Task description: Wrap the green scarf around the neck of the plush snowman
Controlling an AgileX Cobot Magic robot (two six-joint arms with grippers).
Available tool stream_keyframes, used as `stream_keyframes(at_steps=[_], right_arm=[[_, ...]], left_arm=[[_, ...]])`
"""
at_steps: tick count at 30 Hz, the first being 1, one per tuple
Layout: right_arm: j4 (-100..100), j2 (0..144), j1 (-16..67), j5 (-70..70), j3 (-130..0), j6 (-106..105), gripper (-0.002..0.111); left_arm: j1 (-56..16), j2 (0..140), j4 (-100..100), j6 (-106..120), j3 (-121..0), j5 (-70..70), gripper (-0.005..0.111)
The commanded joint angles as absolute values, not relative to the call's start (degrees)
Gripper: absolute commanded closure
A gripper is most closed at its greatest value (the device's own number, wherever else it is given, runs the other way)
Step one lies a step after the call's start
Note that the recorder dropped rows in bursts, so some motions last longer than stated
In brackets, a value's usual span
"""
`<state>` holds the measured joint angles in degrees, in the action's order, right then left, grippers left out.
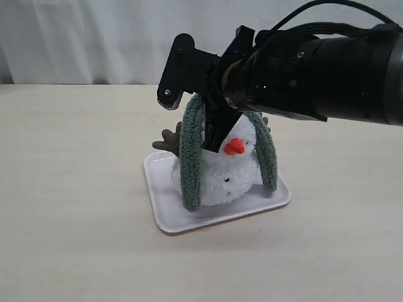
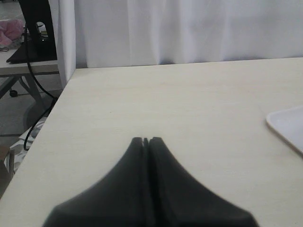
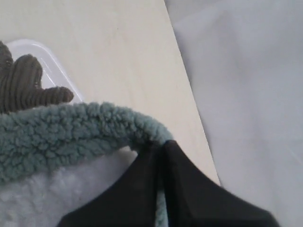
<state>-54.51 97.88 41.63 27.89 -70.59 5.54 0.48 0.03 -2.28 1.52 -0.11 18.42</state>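
Green scarf point(image 1: 191, 157): fuzzy arch over snowman point(image 1: 223, 176)

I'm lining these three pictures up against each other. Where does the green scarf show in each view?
Exterior view: the green scarf hangs over the plush snowman at centre, an end down each side.
Left wrist view: not in it.
Right wrist view: the green scarf bands across the middle, meeting the right gripper.
Shared landmark: the white tray, under the snowman, a corner in the left wrist view, a rim in the right.
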Motion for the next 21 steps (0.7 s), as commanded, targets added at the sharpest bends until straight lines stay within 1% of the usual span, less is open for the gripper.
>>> stream_keyframes(at_steps=[1, 7, 14, 21], right_arm=[[-54.55, 97.45, 42.95, 25.11, -70.68, -1.43, 0.104], [-54.46, 97.91, 43.48, 25.82, -70.48, -6.96, 0.104], [-54.46, 101.18, 43.48, 31.88, -70.34, -10.71, 0.104], [-53.22, 101.39, 43.48, 31.13, -70.34, -10.71, 0.104]], left_arm=[[0.22, 0.00, -2.24, 1.43, 0.00, 17.62, 0.107], [0.22, 0.00, -2.24, 1.43, 0.00, 17.62, 0.107], [0.22, 0.00, -2.24, 1.43, 0.00, 17.62, 0.107], [0.22, 0.00, -2.24, 1.43, 0.00, 17.62, 0.107]])
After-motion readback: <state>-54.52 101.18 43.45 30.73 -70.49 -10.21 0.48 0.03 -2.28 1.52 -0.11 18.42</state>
